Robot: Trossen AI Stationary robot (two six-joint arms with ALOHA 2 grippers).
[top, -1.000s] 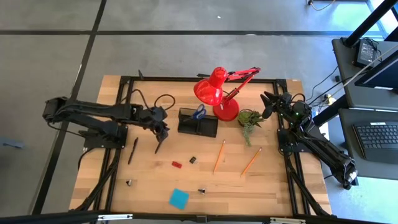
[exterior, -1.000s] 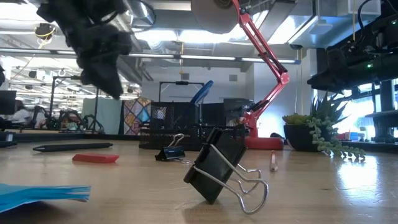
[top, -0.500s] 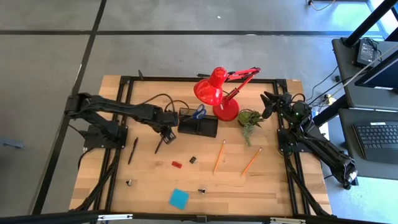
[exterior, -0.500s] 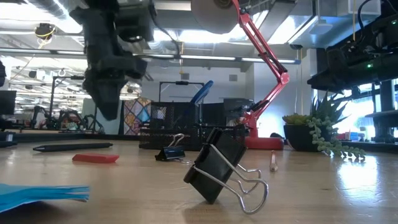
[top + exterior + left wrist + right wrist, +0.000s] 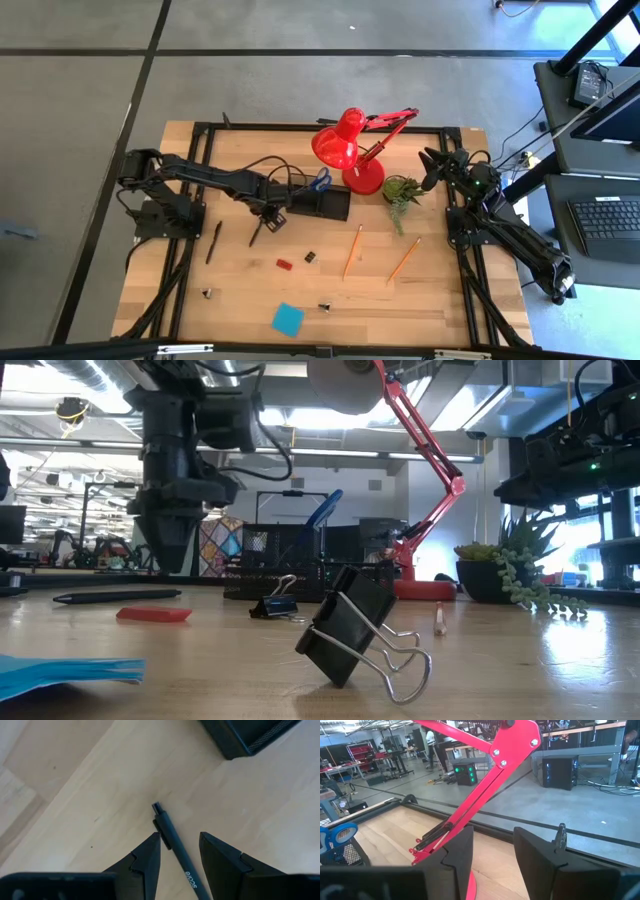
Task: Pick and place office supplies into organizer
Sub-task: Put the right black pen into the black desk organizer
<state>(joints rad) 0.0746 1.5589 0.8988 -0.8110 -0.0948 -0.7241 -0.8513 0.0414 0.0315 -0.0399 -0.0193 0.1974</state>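
Organizer (image 5: pixel 318 203) sits near the worktop's far edge, centre, scissors (image 5: pixel 320 181) already stowed. Left gripper (image 5: pixel 179 852), fingers spread, straddles a dark pen (image 5: pixel 176 851) just left of it, aligned for pickup. Right gripper (image 5: pixel 492 851), spread, waits at the far right corner.

Two dark pens, one at the left (image 5: pixel 213 241) and one just right of it (image 5: pixel 258 231). Two orange pencils, right of centre, one (image 5: pixel 352 251) left of the other (image 5: pixel 403 259). Three black clips: near left (image 5: pixel 207 293), centre (image 5: pixel 310 257), near centre (image 5: pixel 325 306). One red eraser (image 5: pixel 284 265). One blue sticky-note pad (image 5: pixel 287 319). One pair of blue-handled scissors (image 5: pixel 319 181). One black organizer (image 5: pixel 330 205). One red lamp (image 5: pixel 345 148). One potted plant (image 5: pixel 401 190). Two grippers: left gripper (image 5: pixel 268 213), right gripper (image 5: pixel 427 160).
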